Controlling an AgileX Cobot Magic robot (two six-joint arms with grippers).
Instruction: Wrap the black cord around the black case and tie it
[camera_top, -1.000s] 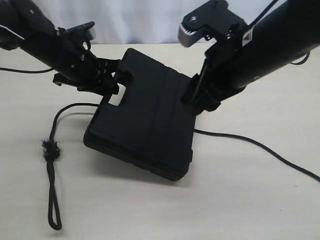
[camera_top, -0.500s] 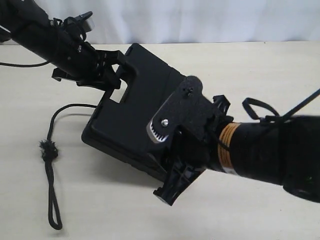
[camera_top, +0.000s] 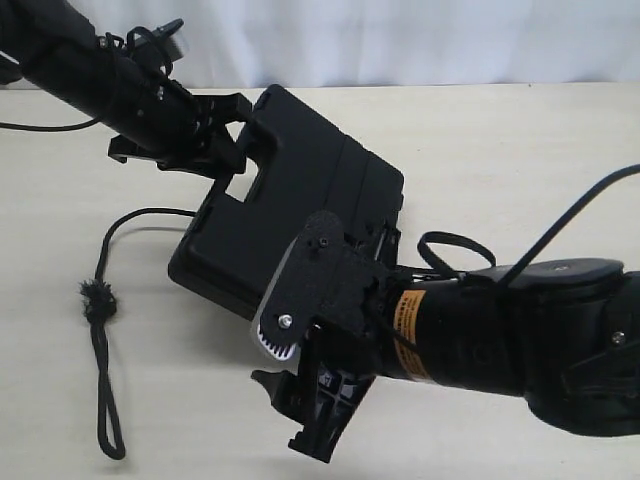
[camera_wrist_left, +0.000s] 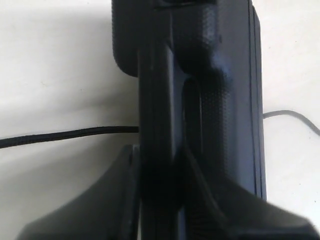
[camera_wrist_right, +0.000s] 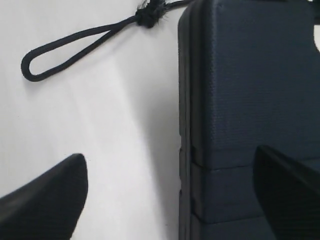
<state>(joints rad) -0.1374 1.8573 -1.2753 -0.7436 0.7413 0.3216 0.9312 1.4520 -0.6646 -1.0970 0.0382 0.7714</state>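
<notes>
The black case (camera_top: 300, 190) is held up at a tilt over the middle of the pale table (camera_top: 520, 130). Its long axis runs from the back of the table toward the front, slanting a little toward the near left. The side with the cut-out handle slot (camera_top: 232, 188) faces left, and the ridged lid faces up. The left gripper (camera_top: 232, 140) is clamped on the handle bar at that side. In the left wrist view its fingers (camera_wrist_left: 100, 205) sit on either side of the case's (camera_wrist_left: 235, 100) edge, pressed against it. The black cord (camera_top: 108, 245) comes out from under the case's left edge, curves away to the left, and then runs toward the front of the table. It passes through a frayed knotted tuft (camera_top: 98, 297) and ends in a narrow loop (camera_top: 108, 415) lying flat, well apart from the case. The right gripper (camera_top: 300, 415) hangs by the case's near corner with its jaws spread wide, holding nothing. In the right wrist view one finger (camera_wrist_right: 47, 200) is over bare table, the other is over the lid (camera_wrist_right: 250, 75), and the case's side edge lies between them. The cord's loop (camera_wrist_right: 65, 45) and tuft (camera_wrist_right: 150, 15) show beyond.
</notes>
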